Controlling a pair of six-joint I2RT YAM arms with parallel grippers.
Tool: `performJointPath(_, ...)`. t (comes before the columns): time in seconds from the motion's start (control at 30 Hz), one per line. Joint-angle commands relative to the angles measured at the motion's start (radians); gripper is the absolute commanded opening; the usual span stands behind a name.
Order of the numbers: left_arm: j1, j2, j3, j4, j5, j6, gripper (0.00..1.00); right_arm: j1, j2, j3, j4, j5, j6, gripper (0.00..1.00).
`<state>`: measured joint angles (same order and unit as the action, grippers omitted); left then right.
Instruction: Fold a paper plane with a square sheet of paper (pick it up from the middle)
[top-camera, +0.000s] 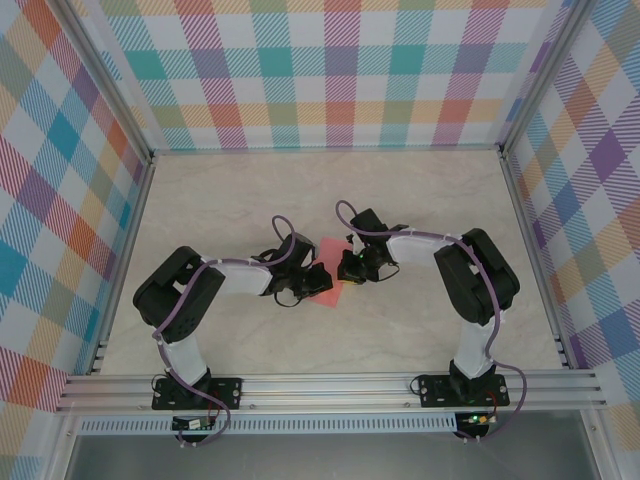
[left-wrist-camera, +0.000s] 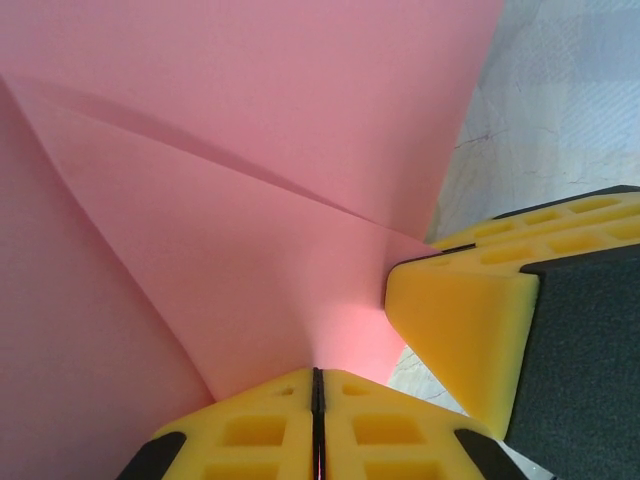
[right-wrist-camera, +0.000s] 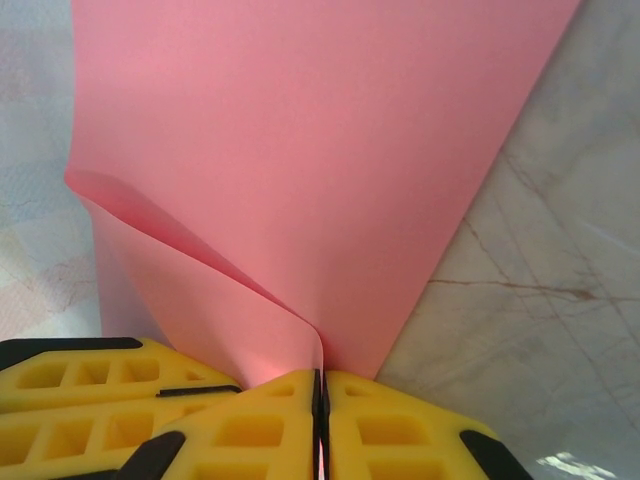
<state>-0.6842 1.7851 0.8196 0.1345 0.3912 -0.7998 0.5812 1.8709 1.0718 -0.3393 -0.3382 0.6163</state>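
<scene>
The square sheet of paper (top-camera: 330, 255) is at the middle of the desk (top-camera: 300, 190) — creased, one flap curling. Both arms bend inward, elbows out. The left gripper (left-wrist-camera: 317, 375) and right gripper (right-wrist-camera: 321, 375) each pinch its edge — just beside each other.

Matt paper sheet (right-wrist-camera: 300, 150); seemingly glossy tabletop (right-wrist-camera: 530, 300)

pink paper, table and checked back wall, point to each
pink paper (right-wrist-camera: 300, 150): right wrist view, flat middle of the sheet
table (right-wrist-camera: 530, 300): right wrist view, bare marbled patch
checked back wall (top-camera: 330, 80): top view, centre of the panel
</scene>
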Motion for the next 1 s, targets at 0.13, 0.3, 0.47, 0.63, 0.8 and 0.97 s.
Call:
performJointPath(0.13, -0.011, 0.025, -0.049, -0.062, -0.043, -0.016, 0.09, -0.008, -0.065, 0.036, -0.087, 0.108, -0.025, 0.22)
performJointPath(0.3, -0.011, 0.029, -0.056, -0.061, -0.049, -0.023, 0.08, -0.007, -0.132, 0.013, -0.096, 0.121, -0.016, 0.23)
performJointPath(0.47, -0.011, 0.029, -0.057, -0.062, -0.058, -0.027, 0.08, -0.005, -0.079, 0.011, -0.039, -0.017, -0.014, 0.11)
performJointPath(0.63, -0.011, 0.022, -0.061, -0.061, -0.064, -0.033, 0.08, -0.004, -0.010, 0.037, -0.020, -0.074, -0.024, 0.09)
performJointPath(0.8, -0.011, 0.016, -0.059, -0.062, -0.066, -0.034, 0.08, -0.004, 0.024, 0.042, -0.009, -0.095, -0.041, 0.08)
performJointPath(0.97, -0.010, 0.012, -0.049, -0.065, -0.060, -0.032, 0.08, -0.004, 0.066, 0.033, -0.030, -0.070, -0.076, 0.07)
